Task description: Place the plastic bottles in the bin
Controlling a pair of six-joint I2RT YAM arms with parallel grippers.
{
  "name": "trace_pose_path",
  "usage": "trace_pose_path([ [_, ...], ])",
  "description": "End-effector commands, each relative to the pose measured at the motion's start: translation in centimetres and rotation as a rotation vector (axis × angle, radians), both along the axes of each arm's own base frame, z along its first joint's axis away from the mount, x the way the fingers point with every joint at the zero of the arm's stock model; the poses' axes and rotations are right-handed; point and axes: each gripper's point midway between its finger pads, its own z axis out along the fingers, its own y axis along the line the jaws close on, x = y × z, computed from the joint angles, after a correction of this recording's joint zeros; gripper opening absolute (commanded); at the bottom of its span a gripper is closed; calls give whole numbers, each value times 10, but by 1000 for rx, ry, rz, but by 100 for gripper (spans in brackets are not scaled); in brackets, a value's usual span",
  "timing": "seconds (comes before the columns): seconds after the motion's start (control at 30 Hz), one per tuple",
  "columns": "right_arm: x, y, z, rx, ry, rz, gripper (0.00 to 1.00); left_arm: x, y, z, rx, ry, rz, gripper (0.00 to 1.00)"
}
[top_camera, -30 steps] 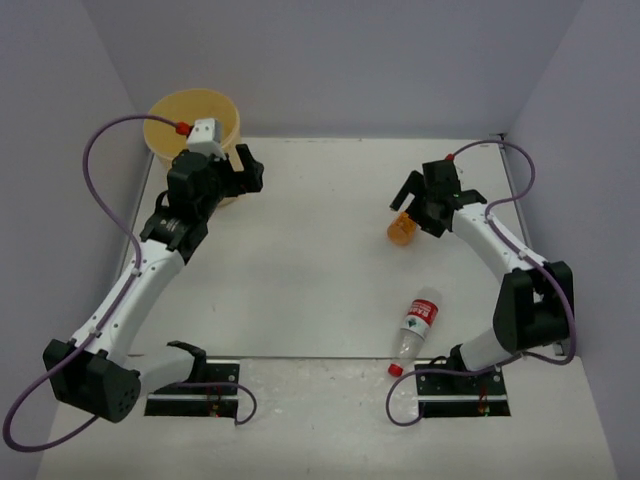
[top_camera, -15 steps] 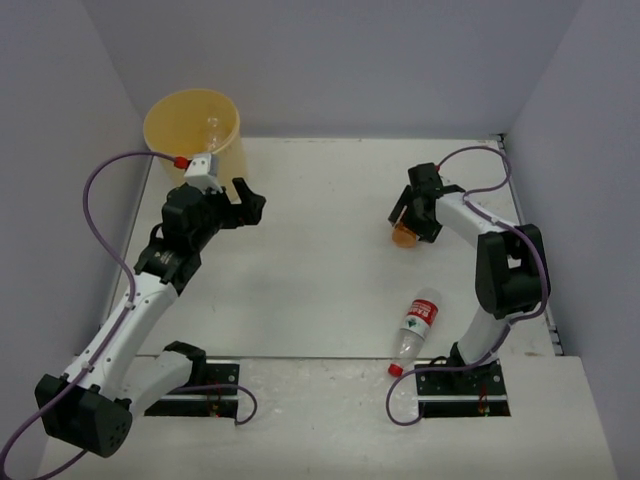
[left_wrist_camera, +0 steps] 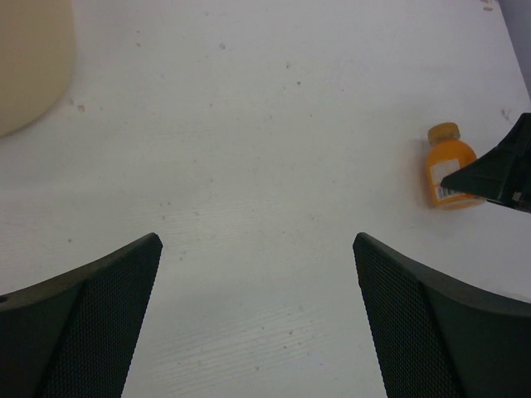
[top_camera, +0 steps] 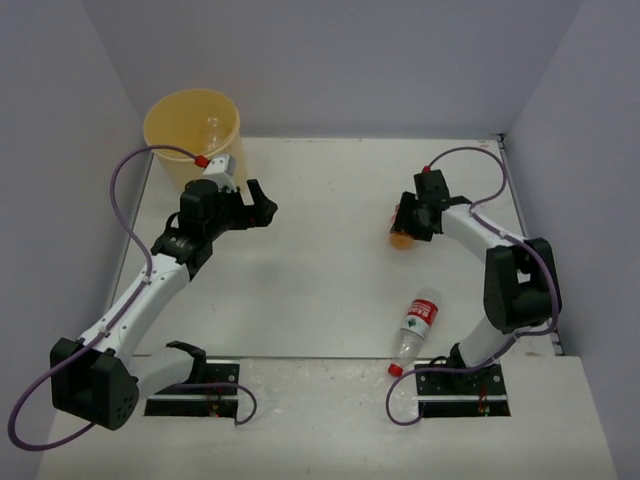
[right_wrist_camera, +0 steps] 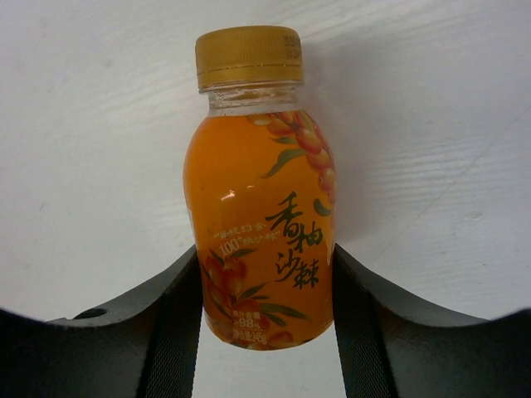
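My right gripper (top_camera: pixel 408 222) is shut on the lower body of an orange bottle (right_wrist_camera: pixel 259 207) with a gold cap, at the right of the table. In the top view the orange bottle (top_camera: pixel 401 238) shows just below the fingers. A clear bottle (top_camera: pixel 416 328) with a red-white label and red cap lies near the front edge. The pale-yellow bin (top_camera: pixel 150 125) stands at the back left corner. My left gripper (top_camera: pixel 262 208) hangs open over bare table right of the bin, with nothing between its fingers (left_wrist_camera: pixel 108 282). The left wrist view shows the orange bottle (left_wrist_camera: pixel 449 166) far right.
Grey walls close in the table on the left, back and right. The bin's side (left_wrist_camera: pixel 29 66) fills the left wrist view's top left corner. A dark part of the right gripper (left_wrist_camera: pixel 502 166) pokes in at that view's right edge.
The right gripper's jaws have closed onto the orange bottle. The left arm has swung away from the bin toward the table's middle, gripper still open.
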Motion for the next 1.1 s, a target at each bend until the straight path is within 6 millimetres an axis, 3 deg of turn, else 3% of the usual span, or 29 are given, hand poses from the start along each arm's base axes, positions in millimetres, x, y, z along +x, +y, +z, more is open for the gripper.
trace_pose_path([
  [0.0, 0, 59, 86, 154, -363, 451, 19, 0, -36, 30, -140, -81, -172, 100],
  [0.17, -55, 140, 130, 269, -540, 864, 17, -9, -71, 44, -250, -130, -306, 100],
  [0.3, -85, 180, 153, 345, -589, 1018, 16, -20, -101, 45, -290, -127, -383, 100],
  [0.43, -102, 205, 179, 481, -636, 1062, 15, -26, -119, 52, -328, -164, -415, 100],
  [0.7, -117, 228, 214, 596, -724, 1077, 12, -23, -121, 43, -350, -152, -382, 99],
  [0.77, -122, 230, 220, 617, -734, 1097, 12, -23, -122, 42, -356, -150, -384, 91],
  [0.9, -123, 232, 220, 615, -722, 1097, 13, -26, -126, 44, -366, -152, -396, 60],
  [1.03, -118, 232, 215, 602, -710, 1056, 14, -27, -128, 46, -371, -154, -404, 14],
  [1.07, -118, 232, 215, 600, -707, 1053, 15, -27, -128, 46, -371, -154, -403, 12],
])
